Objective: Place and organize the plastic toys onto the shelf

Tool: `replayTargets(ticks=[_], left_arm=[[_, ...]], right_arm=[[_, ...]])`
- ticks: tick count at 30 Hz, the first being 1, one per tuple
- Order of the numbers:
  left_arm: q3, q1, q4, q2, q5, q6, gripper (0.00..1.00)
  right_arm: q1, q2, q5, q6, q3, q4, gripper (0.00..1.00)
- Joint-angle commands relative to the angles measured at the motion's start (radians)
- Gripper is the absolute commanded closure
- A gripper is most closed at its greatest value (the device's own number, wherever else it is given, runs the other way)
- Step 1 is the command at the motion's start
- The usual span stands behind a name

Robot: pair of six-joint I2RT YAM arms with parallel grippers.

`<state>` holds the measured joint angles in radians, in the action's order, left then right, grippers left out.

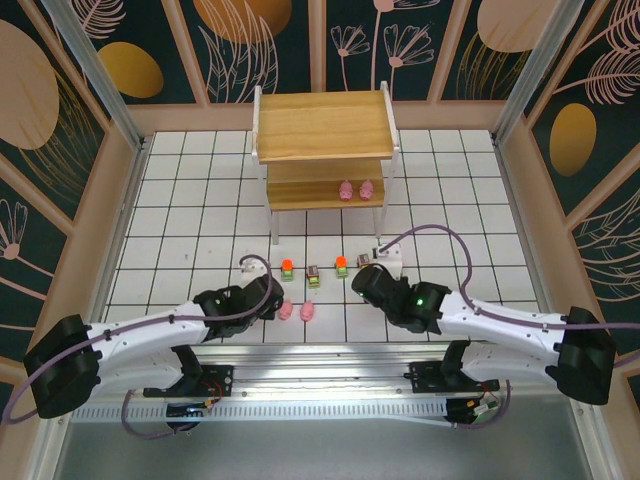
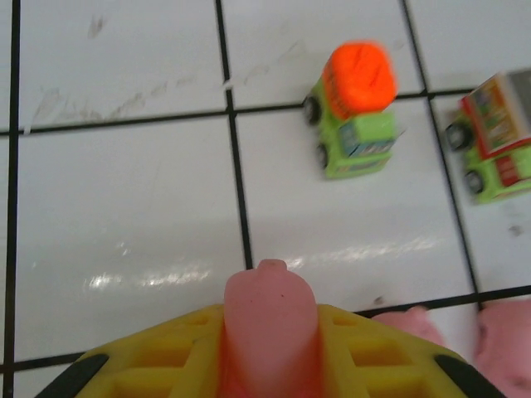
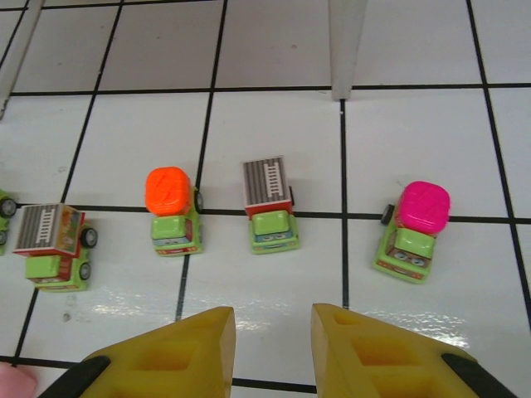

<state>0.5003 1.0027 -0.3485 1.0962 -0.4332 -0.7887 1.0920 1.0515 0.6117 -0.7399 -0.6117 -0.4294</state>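
My left gripper [image 2: 271, 325] is shut on a pink pig [image 2: 270, 294], whose snout sticks out between the yellow fingers just above the tiled floor. Two more pigs [image 1: 285, 310] [image 1: 307, 311] lie beside that gripper [image 1: 272, 298]. An orange-topped vehicle [image 2: 355, 116] and a ladder truck [image 2: 498, 133] stand ahead of it. My right gripper [image 3: 274, 332] hovers with its jaws a little apart and nothing between them, facing an orange-topped vehicle [image 3: 172, 211], a ladder truck [image 3: 270, 206] and a magenta-topped vehicle [image 3: 413, 220]. Two pigs [image 1: 346, 189] [image 1: 367, 188] sit on the shelf's [image 1: 320, 125] lower tier.
A white shelf leg [image 3: 346, 46] stands just behind the row of vehicles. Another ladder truck [image 3: 54, 246] is at the left of the right wrist view. Wooden-framed walls enclose the tiled floor [image 1: 180, 230].
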Motion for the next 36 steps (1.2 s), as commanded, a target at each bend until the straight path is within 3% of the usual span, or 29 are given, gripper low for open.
replayTargets(ticks=[1,16,23,36], left_arm=[[0.081,0.005,-0.041,0.018,-0.043,0.041,0.71],[0.5,-0.001,0.01,0.295,-0.08,0.192,0.71],[0.689,-0.051,0.023,0.415,-0.05,0.236,0.72],[0.867,-0.121,0.048,0.56,-0.019,0.251,0.72]], right_arm=[[-0.032,-0.043,0.024,-0.022,0.039,0.013,0.69],[-0.101,-0.174,0.038,-0.037,0.157,0.017,0.71],[-0.106,-0.192,0.052,-0.036,0.197,0.051,0.71],[-0.112,-0.215,0.058,-0.034,0.215,0.07,0.71]])
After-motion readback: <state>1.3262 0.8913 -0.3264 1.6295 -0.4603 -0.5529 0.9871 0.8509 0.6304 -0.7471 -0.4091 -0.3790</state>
